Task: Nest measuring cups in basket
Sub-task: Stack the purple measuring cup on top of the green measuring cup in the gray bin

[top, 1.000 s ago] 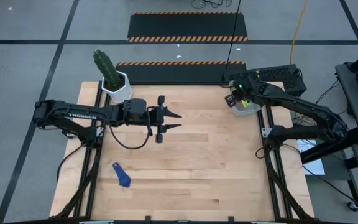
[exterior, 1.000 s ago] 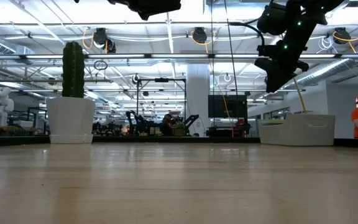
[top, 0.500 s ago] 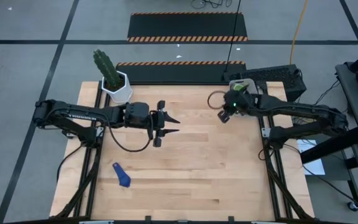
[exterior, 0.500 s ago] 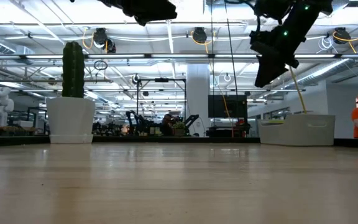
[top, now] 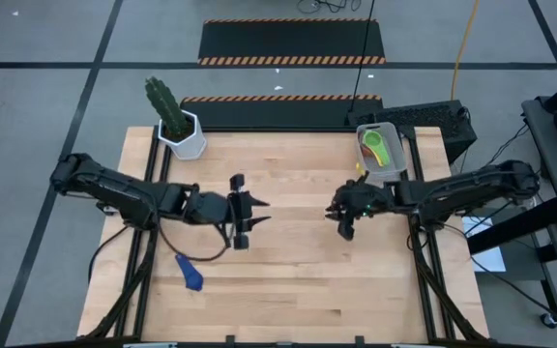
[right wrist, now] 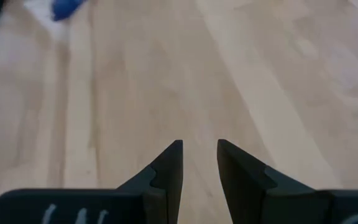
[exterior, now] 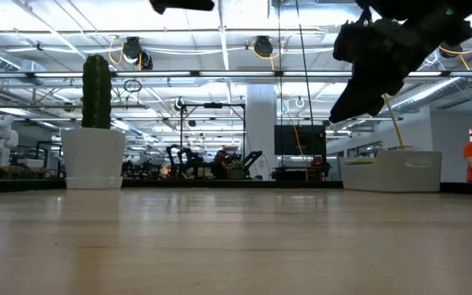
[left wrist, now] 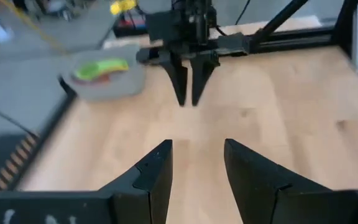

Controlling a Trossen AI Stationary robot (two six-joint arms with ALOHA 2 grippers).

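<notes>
Left end effector (top: 250,214), fingers apart and empty, should drop over the blue measuring cup (top: 190,273) near the table's (top: 298,290) front-left, gripping its handle. Right end effector (top: 343,215) hovers narrow, empty; basket (top: 392,172) sits back-right.

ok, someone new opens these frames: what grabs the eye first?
The two dark arms facing each other over mid-table, the left tool and right tool both empty with fingers apart. Next, the lone blue measuring cup lying on the wood near the front left, and the basket at the back right corner with green and yellow cups showing inside. A cactus in a white pot stands at the back left.
</notes>
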